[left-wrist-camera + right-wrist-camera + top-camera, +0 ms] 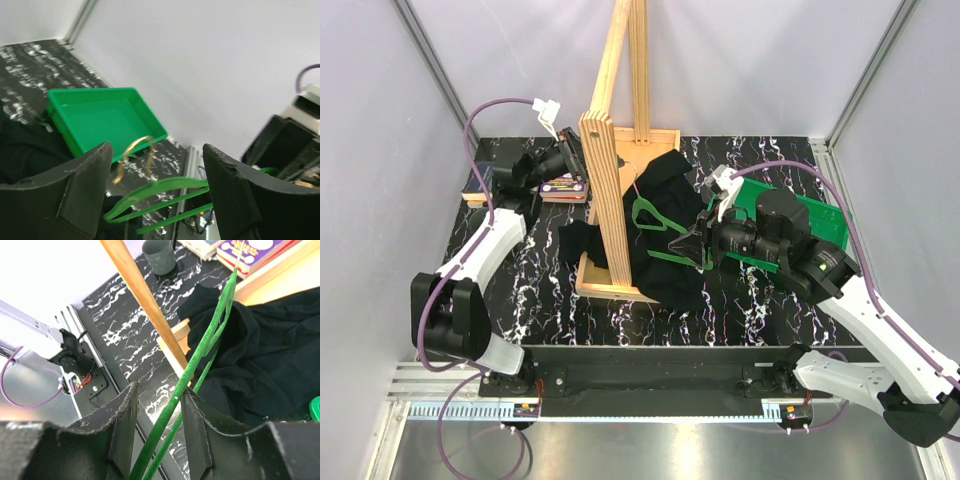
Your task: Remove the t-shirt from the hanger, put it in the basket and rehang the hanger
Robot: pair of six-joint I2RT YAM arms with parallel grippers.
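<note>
The black t-shirt (665, 285) lies crumpled over the stand's base and the table; it also shows in the right wrist view (260, 355) and at the left of the left wrist view (20, 150). The green hanger (670, 257) hangs in the air above it, its visible bars bare. My right gripper (692, 245) is shut on the hanger (200, 357), whose bars run between its fingers (159, 410). My left gripper (577, 158) is beside the stand's upright, open (157, 165) and holding nothing. Beyond it I see the hanger (165, 187) and its metal hook (135, 150).
A tall wooden stand (605, 190) rises mid-table, its post (145, 300) close to the hanger. A green tray (820, 215) sits at the right under my right arm, also in the left wrist view (100, 115). Books (565, 187) and a grey cup (159, 256) are at the back left.
</note>
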